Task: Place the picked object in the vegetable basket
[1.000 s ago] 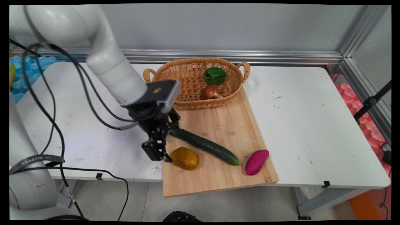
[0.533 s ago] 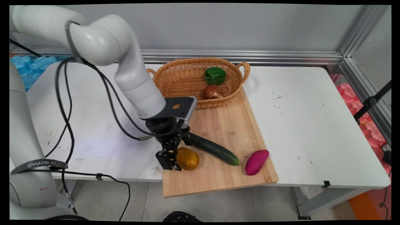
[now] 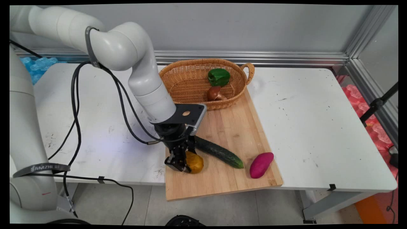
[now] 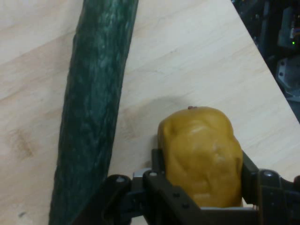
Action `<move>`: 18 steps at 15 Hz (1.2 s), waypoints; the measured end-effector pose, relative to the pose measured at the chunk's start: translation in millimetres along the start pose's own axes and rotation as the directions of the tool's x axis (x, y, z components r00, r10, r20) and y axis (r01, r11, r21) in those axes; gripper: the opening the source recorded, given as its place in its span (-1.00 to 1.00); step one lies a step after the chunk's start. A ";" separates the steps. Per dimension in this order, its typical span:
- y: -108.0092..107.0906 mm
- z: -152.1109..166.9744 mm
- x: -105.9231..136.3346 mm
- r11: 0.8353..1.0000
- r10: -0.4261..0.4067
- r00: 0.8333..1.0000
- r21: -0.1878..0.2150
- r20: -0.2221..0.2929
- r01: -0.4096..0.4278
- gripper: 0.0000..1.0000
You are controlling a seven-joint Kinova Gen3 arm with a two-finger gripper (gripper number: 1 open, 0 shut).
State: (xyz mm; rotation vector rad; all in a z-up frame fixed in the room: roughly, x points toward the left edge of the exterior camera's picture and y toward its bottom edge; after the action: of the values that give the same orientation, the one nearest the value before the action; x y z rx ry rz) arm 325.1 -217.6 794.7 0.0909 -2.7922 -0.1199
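**Gripper at the potato**

The gripper [image 3: 182,165] is low on the board [image 3: 235,127], its fingers [image 4: 157,161] straddling the yellow potato [image 4: 202,159] and seemingly pinching it. The potato sits at the board's near left, beside the cucumber [image 3: 219,152].

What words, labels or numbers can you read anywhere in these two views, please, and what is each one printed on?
"SAMZHE": white letters on a dark cable strap around the arm's base at the main view's left edge; the last characters on it are too small to read.
Nothing else readable: the potato, cucumber, cutting board, basket and gripper carry no visible text in either view.
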 end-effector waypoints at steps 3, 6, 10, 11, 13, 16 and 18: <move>-3.1 -10.8 2.1 1.000 0.022 1.000 -0.005 -0.005 -0.022 -1.00; -4.7 -37.9 4.6 0.999 0.040 0.999 -0.011 -0.021 -0.040 -1.00; -12.0 -83.2 6.1 1.000 0.022 0.999 0.015 -0.048 -0.021 -1.00; -16.1 -95.8 5.2 0.999 0.001 0.998 0.033 -0.056 0.000 -1.00; -24.3 -116.4 1.6 0.997 -0.047 0.996 0.065 -0.075 0.052 -1.00; -42.7 -146.7 -11.8 0.977 -0.161 0.981 0.122 -0.112 0.174 -1.00; -58.2 -161.4 -23.3 0.951 -0.242 0.961 0.162 -0.136 0.263 -1.00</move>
State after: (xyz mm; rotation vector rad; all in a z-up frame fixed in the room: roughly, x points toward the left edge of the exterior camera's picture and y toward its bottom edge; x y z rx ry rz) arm 404.9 -285.2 932.6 0.4858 -2.6578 0.0729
